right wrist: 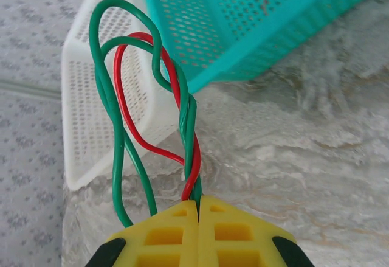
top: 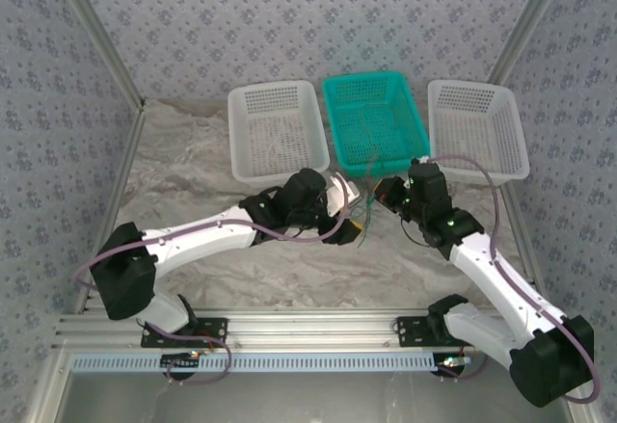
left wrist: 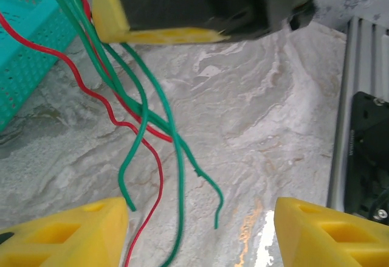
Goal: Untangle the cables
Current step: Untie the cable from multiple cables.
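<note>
The right hand (right wrist: 199, 213) is clamped on the twisted red and green cables (right wrist: 189, 134), and the left hand (left wrist: 200, 233) is open near their loose ends. They look thin, limp and light, so a single free end seems the best place to grip.

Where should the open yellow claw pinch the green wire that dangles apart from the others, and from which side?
Probably the green cable's loose tail, just past where it leaves the red cable: there it hangs alone. The left gripper, open, faces it with a finger on each side, so straight ahead looks best.
</note>
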### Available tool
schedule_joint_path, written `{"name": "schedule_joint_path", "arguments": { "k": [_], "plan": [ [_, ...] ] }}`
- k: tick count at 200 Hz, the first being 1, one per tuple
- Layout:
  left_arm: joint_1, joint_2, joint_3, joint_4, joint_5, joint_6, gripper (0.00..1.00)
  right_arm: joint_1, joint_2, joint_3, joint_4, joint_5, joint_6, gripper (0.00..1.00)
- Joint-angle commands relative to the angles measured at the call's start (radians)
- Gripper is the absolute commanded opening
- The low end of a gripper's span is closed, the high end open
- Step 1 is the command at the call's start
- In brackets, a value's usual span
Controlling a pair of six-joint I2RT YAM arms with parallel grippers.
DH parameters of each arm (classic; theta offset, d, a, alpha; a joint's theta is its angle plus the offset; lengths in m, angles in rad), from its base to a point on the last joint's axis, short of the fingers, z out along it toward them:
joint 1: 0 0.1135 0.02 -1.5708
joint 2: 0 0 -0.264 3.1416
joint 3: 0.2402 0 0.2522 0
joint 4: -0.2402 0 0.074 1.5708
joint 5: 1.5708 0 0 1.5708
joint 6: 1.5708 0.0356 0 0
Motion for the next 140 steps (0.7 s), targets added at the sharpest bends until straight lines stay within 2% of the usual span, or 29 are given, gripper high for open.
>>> {"name": "schedule_joint_path", "arguments": {
  "k": [1,31,79,103,140],
  "plan": [
    [0.038,-0.03,0.017,0.091,0.036,-0.022,0.66,-0.007,-0.015,0.053,-0.055,-0.051,-0.169,0.0],
    [0.112,-0.103,-0.067,0.226,0.175,-0.113,0.66,-0.078,-0.039,0.081,-0.064,-0.158,-0.183,0.0],
    [0.121,-0.185,-0.233,0.285,0.145,-0.082,0.68,-0.295,-0.034,0.086,-0.028,-0.374,-0.059,0.0],
    [0.121,-0.144,-0.262,0.326,0.205,-0.11,0.71,-0.349,-0.025,0.09,0.002,-0.465,-0.014,0.0],
    [0.119,-0.015,-0.244,0.397,0.25,-0.147,0.71,-0.36,-0.018,0.134,-0.014,-0.498,0.016,0.0]
  ]
}}
